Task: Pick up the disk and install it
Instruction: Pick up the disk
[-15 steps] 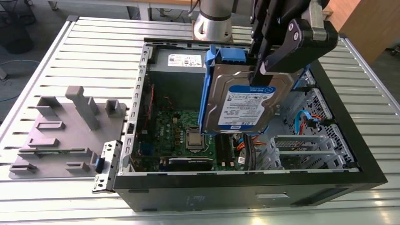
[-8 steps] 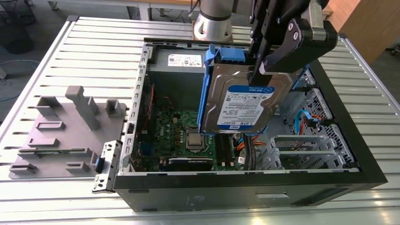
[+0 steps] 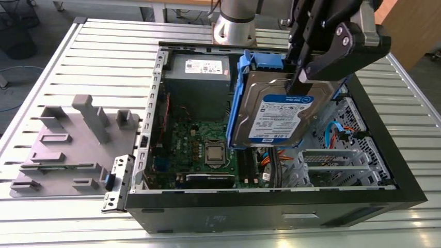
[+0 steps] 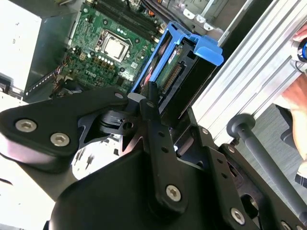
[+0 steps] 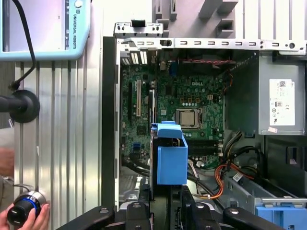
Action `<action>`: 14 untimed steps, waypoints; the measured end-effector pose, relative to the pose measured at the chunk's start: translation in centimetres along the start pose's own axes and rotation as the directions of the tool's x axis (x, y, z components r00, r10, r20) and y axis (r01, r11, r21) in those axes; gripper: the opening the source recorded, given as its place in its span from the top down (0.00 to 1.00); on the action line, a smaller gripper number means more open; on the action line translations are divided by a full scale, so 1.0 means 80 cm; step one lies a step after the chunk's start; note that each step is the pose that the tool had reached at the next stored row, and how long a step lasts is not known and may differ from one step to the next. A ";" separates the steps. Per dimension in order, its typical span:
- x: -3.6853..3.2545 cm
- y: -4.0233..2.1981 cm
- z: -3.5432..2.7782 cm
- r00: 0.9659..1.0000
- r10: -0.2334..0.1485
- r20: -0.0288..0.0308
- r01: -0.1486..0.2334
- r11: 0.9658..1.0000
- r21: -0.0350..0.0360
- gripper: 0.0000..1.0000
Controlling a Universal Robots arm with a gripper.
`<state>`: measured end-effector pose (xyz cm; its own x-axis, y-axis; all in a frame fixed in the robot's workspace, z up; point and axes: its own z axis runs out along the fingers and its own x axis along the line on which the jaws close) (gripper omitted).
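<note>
One grey moulded fixture (image 3: 69, 144) lies on the slatted table (image 3: 103, 57) at the exterior view's left, just beside the open computer case (image 3: 276, 209). Inside the case the green motherboard (image 3: 200, 150) lies flat, with the grey power supply box (image 3: 200, 70) at its far end. Further right, the disk (image 3: 279, 116) hangs tilted over the middle of the case (label facing the camera, blue carrier frame (image 3: 238, 98) along its left edge), apparently clear of the boards below. The gripper (image 3: 301, 85) pinches the disk's upper edge, fingers pressed against it. Rightmost, a grey metal cage (image 3: 331, 163) sits in the case's corner.
</note>
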<state>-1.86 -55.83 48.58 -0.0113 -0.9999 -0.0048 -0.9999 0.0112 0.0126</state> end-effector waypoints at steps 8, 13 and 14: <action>-0.0003 -0.0260 0.0001 1.000 0.000 0.000 0.000 1.000 0.000 0.65; -0.0005 -0.0413 0.0002 1.000 0.000 0.000 0.000 1.000 0.000 0.65; -0.0005 -0.0441 0.0002 1.000 0.000 0.000 0.000 1.000 0.000 0.65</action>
<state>1.67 -55.82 48.52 -0.0112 -0.9999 -0.0049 -0.9999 0.0112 0.0125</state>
